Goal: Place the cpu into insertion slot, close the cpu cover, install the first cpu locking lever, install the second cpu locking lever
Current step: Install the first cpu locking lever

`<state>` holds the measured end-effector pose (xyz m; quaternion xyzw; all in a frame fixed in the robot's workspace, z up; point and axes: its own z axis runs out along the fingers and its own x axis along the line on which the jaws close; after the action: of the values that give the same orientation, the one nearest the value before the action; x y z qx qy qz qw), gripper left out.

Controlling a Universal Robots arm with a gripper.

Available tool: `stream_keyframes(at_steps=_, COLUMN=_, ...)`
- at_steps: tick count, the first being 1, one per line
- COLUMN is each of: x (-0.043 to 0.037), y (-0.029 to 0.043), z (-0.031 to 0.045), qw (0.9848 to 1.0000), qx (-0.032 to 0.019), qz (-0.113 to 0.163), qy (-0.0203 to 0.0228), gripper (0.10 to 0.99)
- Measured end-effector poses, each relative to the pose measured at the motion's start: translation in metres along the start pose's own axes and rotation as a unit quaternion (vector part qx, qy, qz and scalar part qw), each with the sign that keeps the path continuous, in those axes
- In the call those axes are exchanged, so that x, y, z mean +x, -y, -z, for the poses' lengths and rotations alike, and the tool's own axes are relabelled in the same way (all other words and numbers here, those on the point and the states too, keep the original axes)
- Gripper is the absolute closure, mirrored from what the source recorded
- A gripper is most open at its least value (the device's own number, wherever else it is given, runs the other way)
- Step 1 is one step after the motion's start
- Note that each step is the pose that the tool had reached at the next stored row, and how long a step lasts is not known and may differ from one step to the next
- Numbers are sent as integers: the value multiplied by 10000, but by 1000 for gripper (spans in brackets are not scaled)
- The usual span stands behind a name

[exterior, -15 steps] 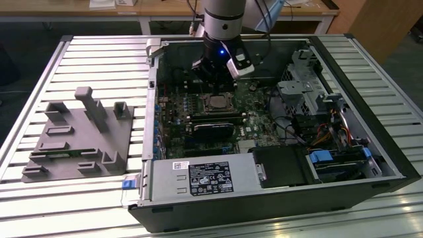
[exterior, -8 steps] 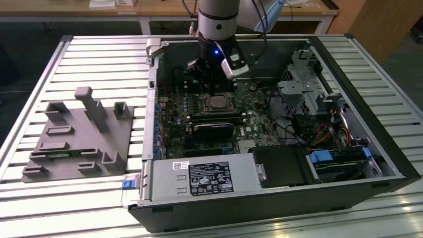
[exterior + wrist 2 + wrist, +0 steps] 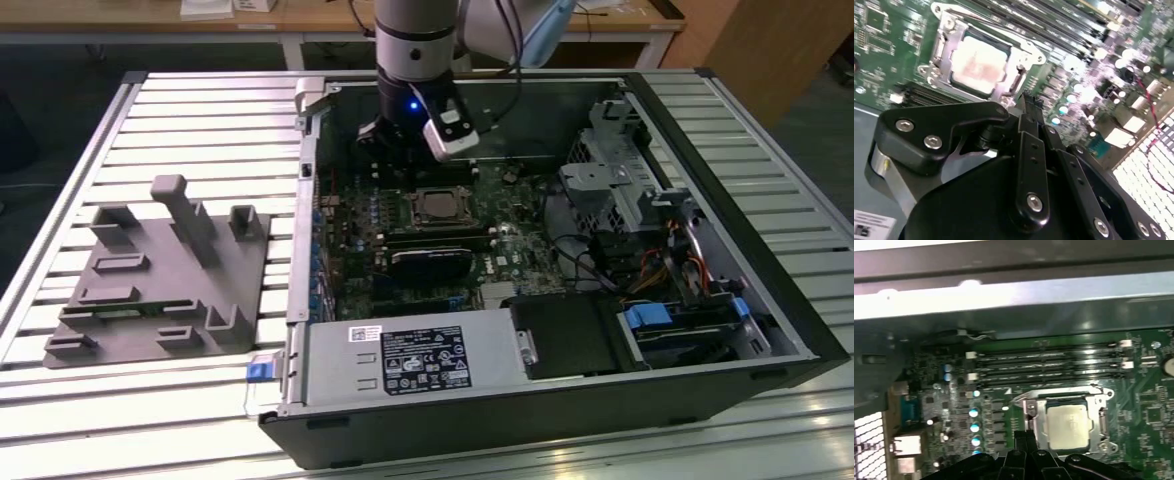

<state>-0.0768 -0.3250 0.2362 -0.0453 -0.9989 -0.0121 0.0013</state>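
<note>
The cpu is sitting under the lowered cpu cover. I'm hovering my closed, empty tool beside it, probably beginning the locking step, which needs fine aim.

**A:** Look at that arm: a silver-grey tube with a dark band round it and a small blue light glowing.

**B:** And a white box mounted near the wrist, with black cables running up behind.

**A:** Up close, the gripper is matt black all over, with chunky rounded links.

**B:** Slim black fingers, and shiny silver screws dotted along every joint.
</note>
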Motion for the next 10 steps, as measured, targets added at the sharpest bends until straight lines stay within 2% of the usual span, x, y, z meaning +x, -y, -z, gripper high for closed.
stream_keyframes(at_steps=2, x=43, y=4, z=0, qw=10000, qx=-4, qz=0, qy=2, gripper=980)
stream_keyframes(at_steps=3, x=55, y=5, z=0, qw=10000, qx=-25, qz=0, qy=1, gripper=980)
stream_keyframes(at_steps=8, x=135, y=14, z=-1, qw=9998, qx=-215, qz=1, qy=-6, gripper=980)
stream_keyframes(at_steps=10, x=169, y=17, z=-1, qw=9995, qx=-311, qz=1, qy=-8, gripper=980)
